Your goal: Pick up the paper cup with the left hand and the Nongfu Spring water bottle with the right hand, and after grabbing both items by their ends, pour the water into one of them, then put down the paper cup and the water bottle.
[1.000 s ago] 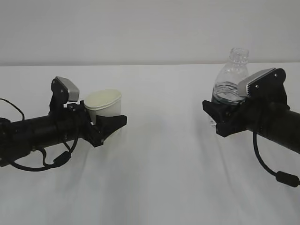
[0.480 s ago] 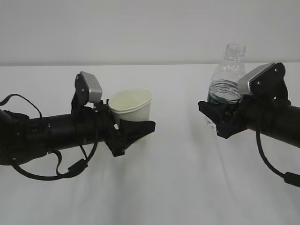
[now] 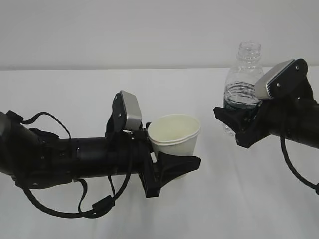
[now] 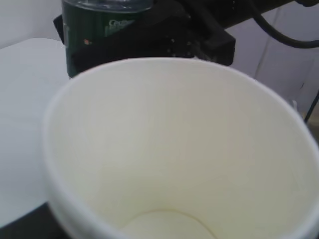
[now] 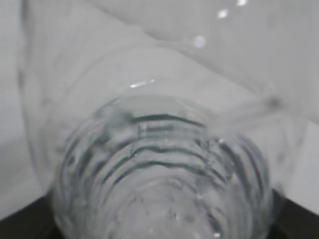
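Note:
The cream paper cup (image 3: 174,135) stands upright in the air near the middle of the exterior view, with my left gripper (image 3: 176,158) shut on its lower part. In the left wrist view the cup's mouth (image 4: 169,149) fills the frame and its inside looks dry. Off to the right, the uncapped Nongfu Spring water bottle (image 3: 242,82) is held upright with my right gripper (image 3: 230,124) shut around its lower half. Water (image 3: 238,99) shows in its lower body. Its green label (image 4: 107,30) shows just beyond the cup's rim. The bottle's ribbed wall (image 5: 164,169) fills the right wrist view.
Both arms hang over a white table (image 3: 239,204) that runs back to a pale wall (image 3: 149,30). The left arm's cable (image 3: 94,206) loops down under it. A gap of bare tabletop separates cup and bottle.
My left arm has carried the cup to the right and nearer the camera, closing much of the gap to the bottle. The right arm and bottle have barely shifted.

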